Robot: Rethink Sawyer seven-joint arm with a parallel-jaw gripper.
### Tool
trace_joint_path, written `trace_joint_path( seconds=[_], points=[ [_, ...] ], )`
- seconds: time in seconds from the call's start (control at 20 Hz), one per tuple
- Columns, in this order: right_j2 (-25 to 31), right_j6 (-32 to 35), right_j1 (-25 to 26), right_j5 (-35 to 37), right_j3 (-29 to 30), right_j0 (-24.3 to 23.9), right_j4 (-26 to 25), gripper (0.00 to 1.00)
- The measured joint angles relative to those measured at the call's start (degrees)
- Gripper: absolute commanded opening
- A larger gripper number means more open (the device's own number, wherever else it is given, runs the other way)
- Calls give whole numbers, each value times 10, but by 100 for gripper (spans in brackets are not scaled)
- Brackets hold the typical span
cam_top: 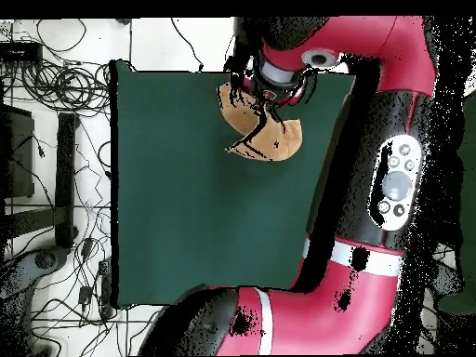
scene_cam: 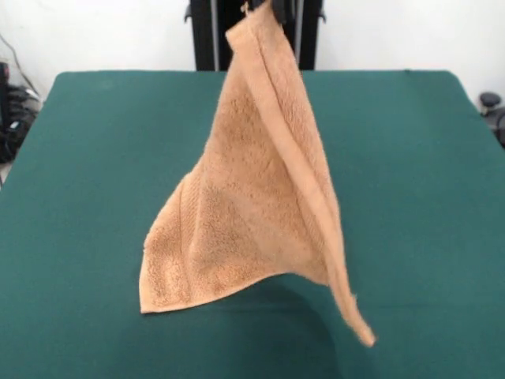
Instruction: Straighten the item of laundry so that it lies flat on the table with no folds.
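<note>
1. My gripper [scene_cam: 268, 9] shows only as dark tips at the very top edge of the front view, with the top corner of the towel [scene_cam: 260, 189] bunched up against them. The towel hangs from that point, so my gripper is clamped on the corner.
2. The towel hangs as a tall, tilted triangle. Its hemmed edge runs as a long folded strip from the held corner down to a pointed tip at the lower right of the front view. The wider body fans out to a blunt corner at the lower left.
3. In that same view both lower corners sit low against the table [scene_cam: 95, 158]. I cannot tell whether they touch the green top or hang just clear of it. A dark shadow lies on the cloth beneath and between them.
4. From overhead, my arm [cam_top: 372, 177] sweeps in from the bottom of the picture, runs up along the table's right side, and bends across the top edge so that the wrist sits directly above the towel.
5. In the overhead view only two tan lobes of the towel show from under the wrist, near the table's top edge and right of centre.
6. Tangled cables [cam_top: 56, 102] lie on the floor beyond the table's left side in the overhead view.
</note>
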Motion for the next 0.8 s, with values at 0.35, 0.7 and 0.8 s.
trace_joint_path(
  seconds=[0.35, 0.7, 0.8],
  points=[
    [-11, 0, -37, -133, 85, 0, 1, 0],
    [-15, 0, -58, -191, 131, 0, 1, 0],
    [-16, 0, -61, -196, 140, 0, 1, 0]
  ],
)
